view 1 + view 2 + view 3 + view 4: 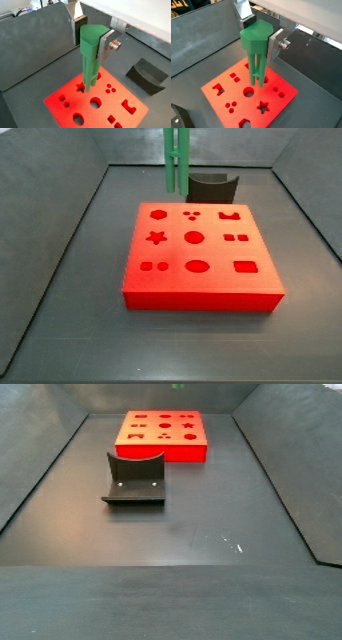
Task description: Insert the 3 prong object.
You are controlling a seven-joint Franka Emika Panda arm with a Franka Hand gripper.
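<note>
The gripper point(263, 42) hangs above the red block point(201, 268) with its fingers point(276, 41) clamped on the thick head of the 3 prong object point(255, 50), a green peg whose slim parallel rods point straight down. In both wrist views the rod tips hover just over the block's top face, apart from it as far as can be judged, and not yet in any hole. In a side view the rods point(175, 160) descend from the upper edge, over or just behind the block's far edge; the gripper itself is out of that picture. The block sits flat on the dark worktop point(174, 524), and the dark grey curved piece point(210, 186) stands just beyond it, clear of the peg's path. The step in hand looks like lining up the rods with the matching cluster of three small round holes point(109, 88). To do it well, the rods should be kept plumb, the head turned until the rod pattern matches the hole pattern, and the descent made slowly; any tilt or twist would likely catch a tip on the red surface and bend the thin rods or shift the peg within the grip.
</note>
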